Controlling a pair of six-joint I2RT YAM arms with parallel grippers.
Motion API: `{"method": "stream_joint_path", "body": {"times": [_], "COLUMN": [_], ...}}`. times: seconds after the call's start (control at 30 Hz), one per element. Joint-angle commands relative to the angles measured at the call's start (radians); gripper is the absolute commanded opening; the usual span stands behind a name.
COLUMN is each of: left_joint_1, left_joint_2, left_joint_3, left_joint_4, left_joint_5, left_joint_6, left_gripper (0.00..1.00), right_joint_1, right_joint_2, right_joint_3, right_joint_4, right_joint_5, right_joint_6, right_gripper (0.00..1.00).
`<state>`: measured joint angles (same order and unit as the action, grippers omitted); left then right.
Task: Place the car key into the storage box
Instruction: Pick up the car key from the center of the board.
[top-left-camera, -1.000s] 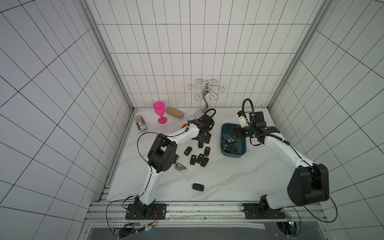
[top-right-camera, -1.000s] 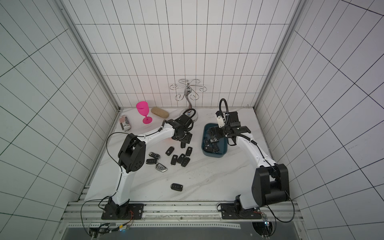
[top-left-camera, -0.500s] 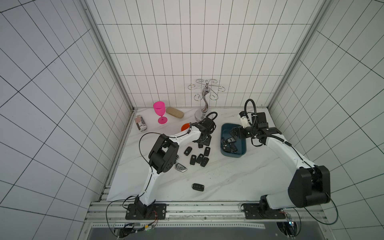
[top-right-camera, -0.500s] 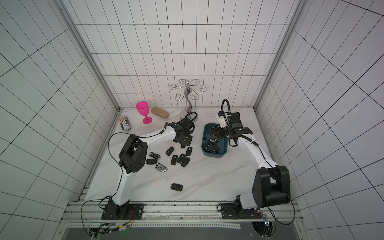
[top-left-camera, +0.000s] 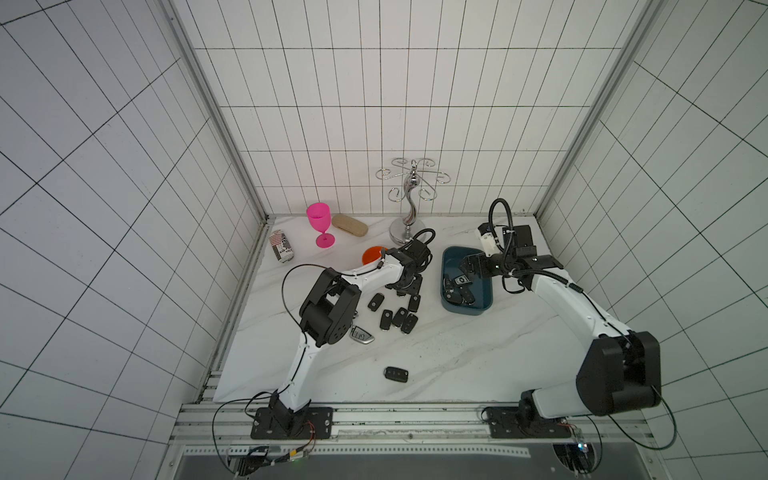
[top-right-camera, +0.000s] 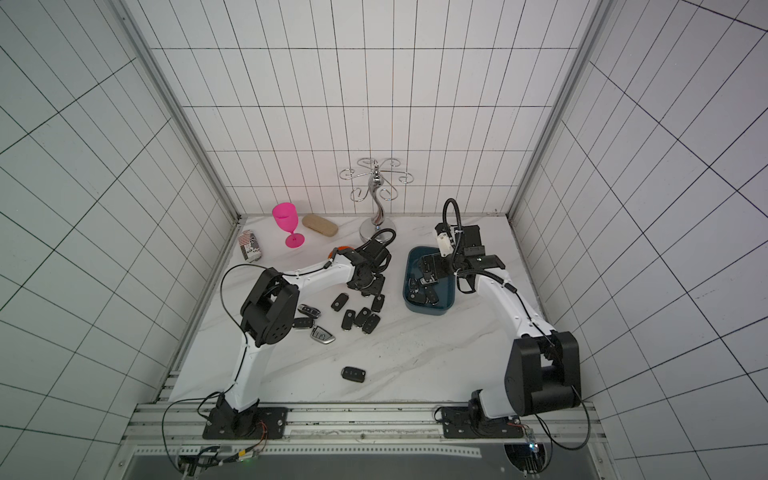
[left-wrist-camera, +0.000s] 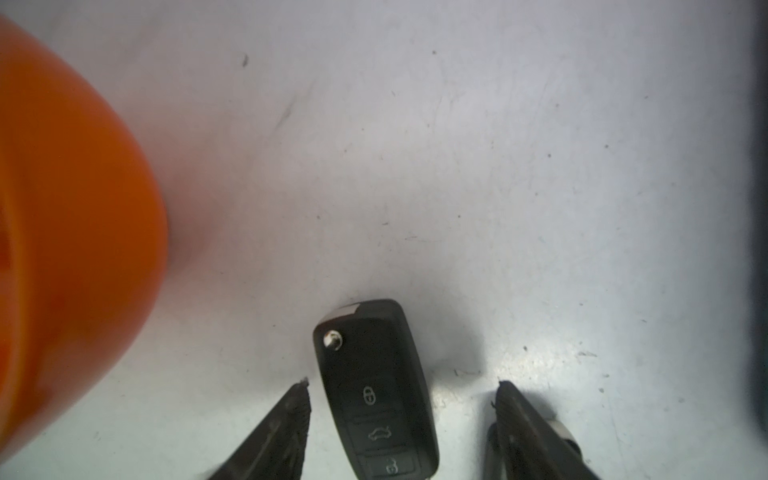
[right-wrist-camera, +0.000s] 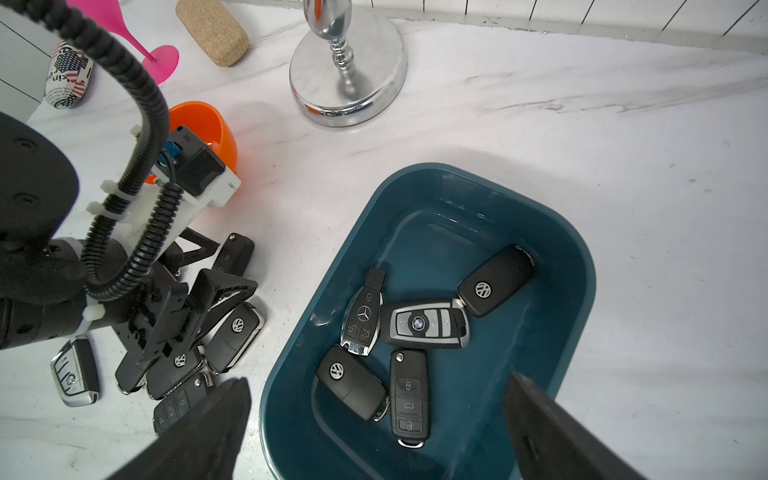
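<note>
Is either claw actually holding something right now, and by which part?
Nothing is held. The left gripper stands open around a car key lying on the table, not yet clamping it. The right gripper hangs open over the storage box.

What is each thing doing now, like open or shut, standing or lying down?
Left gripper: open, jaws either side of the black plastic flip car key, not gripping it.
Black plastic flip car key: lying flat on the white marble table, blade folded.
Dark teal plastic storage box: upright, five keys inside.
Right gripper: open, empty, above the storage box.
Small round orange bowl: upright.
Pink plastic goblet: standing upright.
Beige woven glasses case: shut.
</note>
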<state>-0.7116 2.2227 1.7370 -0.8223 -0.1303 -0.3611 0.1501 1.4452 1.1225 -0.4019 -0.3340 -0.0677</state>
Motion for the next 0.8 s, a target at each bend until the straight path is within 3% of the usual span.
{"method": "stream_joint_path", "body": {"times": [0.0, 0.3, 0.4, 0.47, 0.57, 0.77], "left_joint_1": [0.005, 0.009, 0.003, 0.0, -0.008, -0.005], "left_joint_2": [0.034, 0.049, 0.046, 0.044, 0.04, 0.006], "left_joint_3": [0.019, 0.029, 0.026, 0.024, 0.024, 0.022], "left_joint_4": [0.015, 0.005, 0.006, 0.007, 0.009, 0.019], "left_joint_5": [0.015, 0.043, 0.046, 0.047, 0.05, 0.017], "left_joint_6": [-0.022, -0.021, -0.016, -0.012, 0.003, 0.025], "left_gripper": [0.64, 0.46, 0.33, 0.3, 0.16, 0.09], "right_joint_1": [-0.012, -0.014, -0.015, -0.016, -0.016, -0.018], "right_joint_2": [-0.019, -0.014, -0.011, -0.01, -0.009, -0.017], "right_joint_3": [-0.029, -0.029, -0.029, -0.029, -0.028, -0.035], "right_joint_4": [0.012, 0.015, 0.017, 0.017, 0.018, 0.024], "right_joint_5": [-0.024, -0.028, -0.026, -0.026, -0.027, -0.017], "right_joint_6": [0.003, 0.005, 0.004, 0.005, 0.006, 0.004], "right_gripper": [0.99, 0.99, 0.99, 0.99, 0.99, 0.99]}}
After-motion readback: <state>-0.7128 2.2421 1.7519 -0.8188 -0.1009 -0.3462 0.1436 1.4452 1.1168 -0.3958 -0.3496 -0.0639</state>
